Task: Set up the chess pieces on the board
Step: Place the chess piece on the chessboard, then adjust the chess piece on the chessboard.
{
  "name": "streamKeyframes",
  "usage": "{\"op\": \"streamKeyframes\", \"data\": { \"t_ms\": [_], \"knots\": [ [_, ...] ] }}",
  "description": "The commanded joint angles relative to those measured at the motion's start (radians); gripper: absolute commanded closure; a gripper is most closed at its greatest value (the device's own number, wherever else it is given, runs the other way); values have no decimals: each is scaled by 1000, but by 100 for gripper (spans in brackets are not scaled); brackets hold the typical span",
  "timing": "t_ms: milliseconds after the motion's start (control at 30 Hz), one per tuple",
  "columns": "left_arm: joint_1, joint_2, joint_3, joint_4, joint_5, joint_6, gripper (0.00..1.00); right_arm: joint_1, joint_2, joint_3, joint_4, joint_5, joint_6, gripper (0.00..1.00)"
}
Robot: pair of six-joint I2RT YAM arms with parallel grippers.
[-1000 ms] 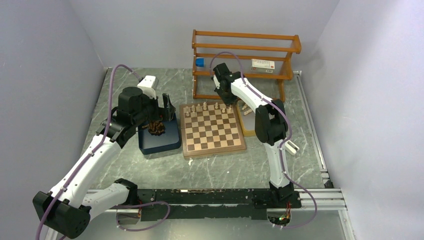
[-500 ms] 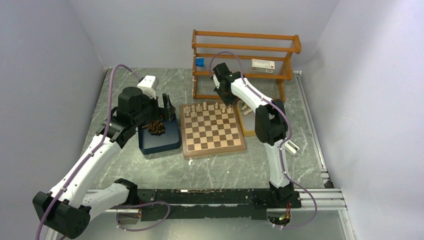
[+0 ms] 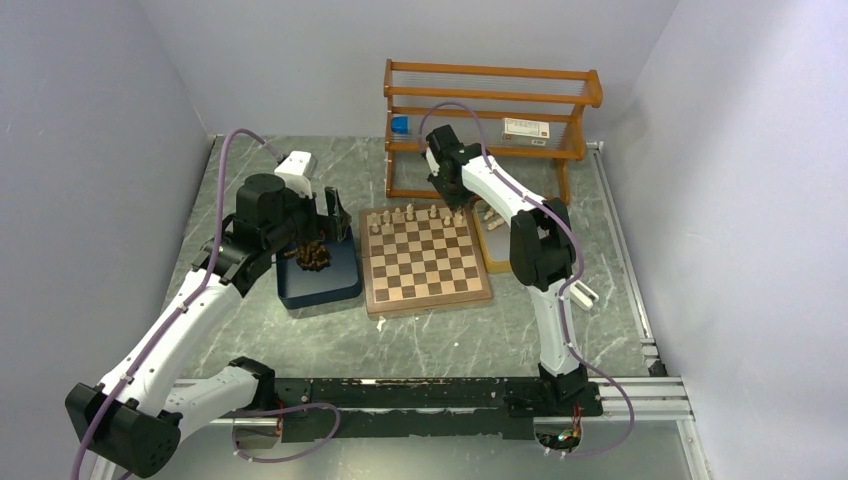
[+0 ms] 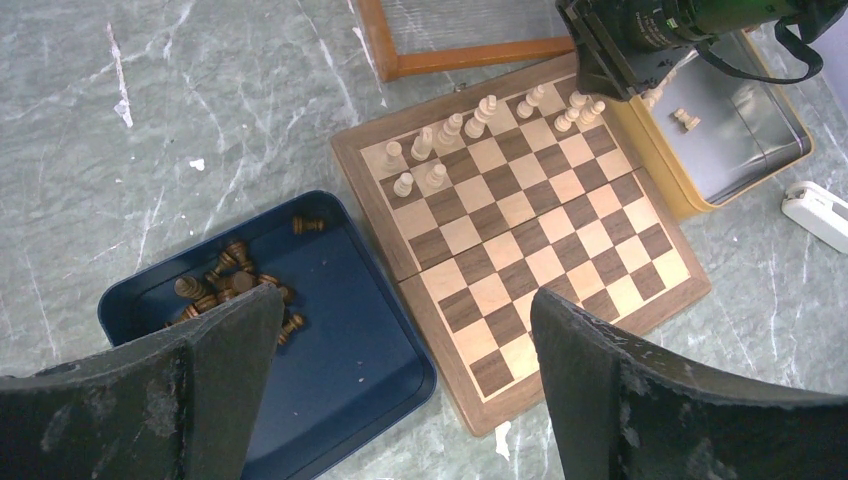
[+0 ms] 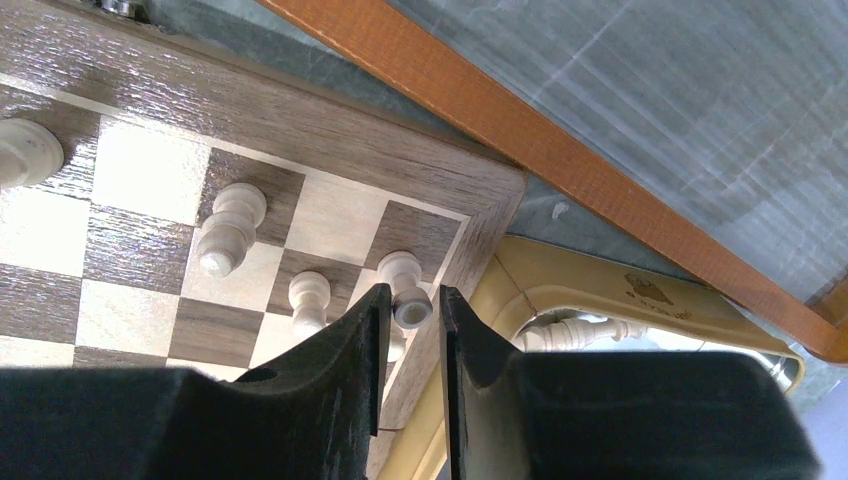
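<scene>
The right jaws stand narrow, with only a slim gap between them and the head of a pale piece (image 5: 403,268) sitting between their tips. Whether they press on it or merely flank it, I cannot tell. That piece stands upright on the dark corner square of the board (image 5: 250,110), at the edge next to the tan tray (image 5: 520,265).

The step in hand looks like setting this corner piece down (a rook, probably, though its shape is hard to read). To do it well, the jaws should part evenly and rise straight up, since another pale piece (image 5: 310,295) stands just beside and could be clipped.

The left jaws gape wide and hold nothing, hovering above the dark blue tray (image 4: 340,350) where the dark pieces (image 4: 225,285) lie heaped. More pale pieces (image 4: 450,128) line the board's far edge.
</scene>
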Motion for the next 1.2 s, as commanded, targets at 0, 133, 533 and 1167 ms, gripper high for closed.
{"op": "streamKeyframes", "data": {
  "t_ms": [0,133,533,1167],
  "knots": [
    [1,-18,-6,5,-19,4,2,5,-7,-1,18,5,-4,72],
    [1,-19,-6,5,-19,4,2,10,-19,21,1,5,10,71],
    [1,-22,-10,9,-14,0,2,20,-284,-272,239,-87,-303,70],
    [1,-21,-8,8,-14,0,2,-40,-329,-468,386,-335,-763,78]
  ]
}}
